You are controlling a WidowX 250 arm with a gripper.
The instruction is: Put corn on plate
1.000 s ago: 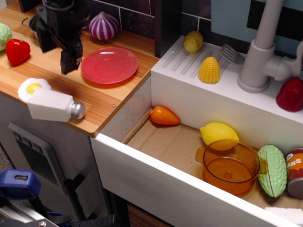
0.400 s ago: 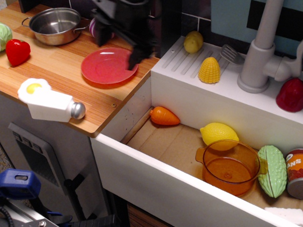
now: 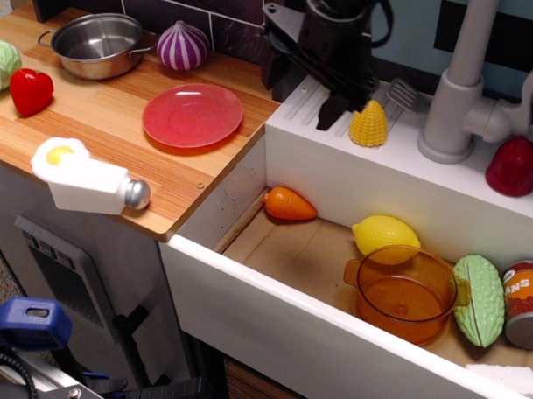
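The corn (image 3: 368, 123), a small yellow cone with bumpy kernels, stands on the white drainboard ledge (image 3: 405, 151) behind the sink. The pink-red plate (image 3: 193, 114) lies empty on the wooden counter to the left. My black gripper (image 3: 305, 95) hangs over the ledge's left end, just left of the corn and not touching it. Its fingers (image 3: 332, 112) are spread apart and hold nothing. The gripper hides the ledge's back left corner.
In the sink lie an orange carrot (image 3: 289, 204), a lemon (image 3: 384, 233), an orange transparent pot (image 3: 405, 293), a green vegetable (image 3: 479, 299) and a can (image 3: 527, 302). A grey faucet (image 3: 460, 88) stands right of the corn. A steel pot (image 3: 99, 43), an onion (image 3: 182, 46) and a salt shaker (image 3: 91, 186) sit on the counter.
My gripper has moved right, from the counter's left over the plate to the drainboard beside the corn. It stays open and empty. Nothing else has moved.
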